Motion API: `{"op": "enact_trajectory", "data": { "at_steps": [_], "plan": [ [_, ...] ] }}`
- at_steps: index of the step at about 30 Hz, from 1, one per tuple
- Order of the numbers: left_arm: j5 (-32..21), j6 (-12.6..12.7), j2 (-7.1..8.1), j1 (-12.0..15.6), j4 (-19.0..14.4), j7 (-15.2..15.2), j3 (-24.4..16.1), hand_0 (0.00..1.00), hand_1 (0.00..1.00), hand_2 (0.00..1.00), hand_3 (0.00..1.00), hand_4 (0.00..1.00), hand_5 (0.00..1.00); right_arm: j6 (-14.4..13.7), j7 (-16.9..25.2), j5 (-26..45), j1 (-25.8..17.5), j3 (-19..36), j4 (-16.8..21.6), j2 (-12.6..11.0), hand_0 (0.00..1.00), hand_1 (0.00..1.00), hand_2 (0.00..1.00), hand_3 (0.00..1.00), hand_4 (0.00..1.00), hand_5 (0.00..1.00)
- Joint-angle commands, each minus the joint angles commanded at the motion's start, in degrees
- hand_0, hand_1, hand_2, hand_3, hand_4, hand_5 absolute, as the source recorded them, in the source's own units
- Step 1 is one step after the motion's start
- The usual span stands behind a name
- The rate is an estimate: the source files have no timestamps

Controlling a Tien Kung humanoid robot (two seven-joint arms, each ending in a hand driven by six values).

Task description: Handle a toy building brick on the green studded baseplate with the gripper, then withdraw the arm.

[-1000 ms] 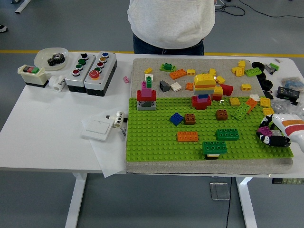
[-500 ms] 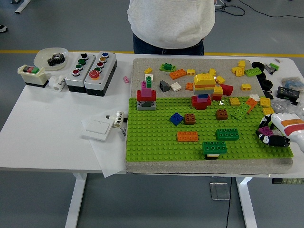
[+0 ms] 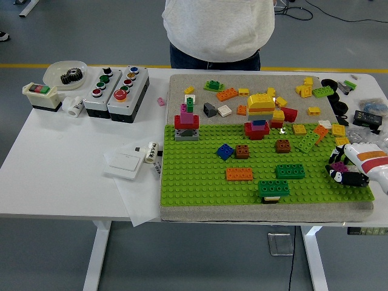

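Observation:
The green studded baseplate [image 3: 200, 182] lies on a grey mat in the middle of the table. Several bricks stand on it: a blue one [image 3: 225, 151], two brown ones [image 3: 242, 151], an orange one [image 3: 239, 174], two dark green ones [image 3: 290, 171] and a red-grey stack [image 3: 187, 126]. My right hand [image 3: 334, 167] comes in at the plate's right edge. Its black fingers [image 3: 351, 178] curl around a small purple brick [image 3: 340, 165] just above the studs. The left arm does not show.
Loose bricks [image 3: 260, 100] lie scattered on the grey mat behind the plate. Button boxes [image 3: 115, 91], a white bowl with a gear [image 3: 65, 71] and a white switch plate [image 3: 124, 161] sit to the left. A person in a grey top [image 3: 218, 30] stands at the far side.
My right hand with the purple brick has crept very slightly up and away from the near edge. Nothing else moved.

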Motion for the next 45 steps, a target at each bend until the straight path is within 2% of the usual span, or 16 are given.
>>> {"op": "enact_trajectory", "data": {
  "at_steps": [1,2,7,8,13,14,19,20,24,31,32,37,38,43,44,45],
  "plan": [
    [-0.06,0.01,0.00,-0.01,0.00,-0.02,0.05,0.760,0.749,0.750,0.607,0.659,0.624,-0.20,0.15,-0.23,-0.17,0.64,0.61,-0.13,0.301,0.406,0.483,0.480,0.604,0.436],
    [-0.10,0.02,0.00,-0.01,0.00,-0.05,0.08,0.756,0.748,0.753,0.607,0.658,0.624,-0.28,0.25,-0.41,-0.29,1.13,1.09,-0.25,0.415,0.448,0.519,0.504,0.614,0.389],
    [-0.12,0.04,0.04,-0.10,0.00,-0.07,0.15,0.756,0.748,0.753,0.607,0.658,0.624,-0.16,0.83,-0.81,-0.48,2.65,2.87,-1.04,0.415,0.448,0.519,0.504,0.614,0.389],
    [-0.13,0.04,0.05,-0.14,0.02,-0.08,0.13,0.753,0.747,0.751,0.607,0.658,0.625,0.10,1.26,-0.69,-0.62,3.27,3.66,-1.44,0.538,0.567,0.635,0.582,0.695,0.388],
    [-0.29,0.06,0.06,-0.21,0.07,-0.14,0.21,0.753,0.747,0.751,0.607,0.658,0.625,1.66,2.33,-3.94,-0.97,4.65,5.81,-2.92,0.538,0.567,0.635,0.582,0.695,0.388],
    [-0.41,0.09,0.07,-0.21,0.08,-0.18,0.27,0.753,0.747,0.749,0.607,0.659,0.625,2.14,2.82,-5.93,-1.03,5.04,6.38,-3.48,0.609,0.633,0.717,0.726,0.849,0.389],
    [-0.41,0.09,0.08,-0.21,0.10,-0.20,0.28,0.753,0.747,0.749,0.607,0.659,0.625,2.89,3.85,-13.40,-0.77,5.47,7.17,-4.88,0.609,0.633,0.717,0.726,0.849,0.389],
    [-0.33,0.06,0.08,-0.22,0.10,-0.17,0.23,0.751,0.746,0.748,0.607,0.658,0.625,3.15,3.77,-14.86,-0.51,5.11,7.19,-5.25,0.578,0.614,0.712,0.748,0.897,0.348],
    [-0.17,0.00,0.05,-0.22,0.10,-0.13,0.14,0.751,0.746,0.748,0.607,0.658,0.625,3.72,3.34,-20.31,0.03,4.19,6.84,-5.85,0.578,0.614,0.712,0.748,0.897,0.348],
    [-0.41,-0.02,0.03,-0.20,0.07,-0.21,0.28,0.750,0.748,0.749,0.607,0.659,0.627,4.25,3.13,-22.81,0.28,3.97,6.02,-5.89,0.551,0.598,0.698,0.742,0.901,0.329],
    [-0.47,-0.02,0.03,-0.22,0.06,-0.24,0.34,0.749,0.749,0.750,0.608,0.659,0.626,4.31,3.20,-23.15,0.42,3.94,5.94,-6.05,0.518,0.583,0.677,0.715,0.892,0.328],
    [-0.47,-0.02,0.05,-0.26,0.07,-0.26,0.31,0.749,0.749,0.750,0.608,0.659,0.626,3.94,3.17,-22.97,1.05,3.40,5.17,-6.39,0.518,0.583,0.677,0.715,0.892,0.328],
    [-0.42,-0.05,0.04,-0.28,0.07,-0.25,0.30,0.748,0.748,0.749,0.608,0.659,0.626,3.75,3.17,-22.96,1.19,3.27,4.90,-6.40,0.489,0.565,0.642,0.660,0.847,0.332],
    [-0.44,-0.08,0.03,-0.28,0.05,-0.24,0.32,0.748,0.748,0.749,0.608,0.659,0.626,3.30,3.30,-23.13,1.69,2.51,3.76,-6.26,0.489,0.565,0.642,0.660,0.847,0.332],
    [-0.42,-0.10,0.02,-0.28,0.04,-0.23,0.30,0.747,0.748,0.748,0.608,0.657,0.624,3.10,3.32,-23.18,1.84,2.27,3.42,-6.17,0.473,0.551,0.621,0.627,0.806,0.335],
    [-0.40,-0.11,0.01,-0.28,0.04,-0.22,0.29,0.747,0.748,0.748,0.608,0.657,0.624,3.04,3.32,-23.20,1.90,2.19,3.29,-6.13,0.473,0.551,0.621,0.627,0.806,0.335]
  ]
}}
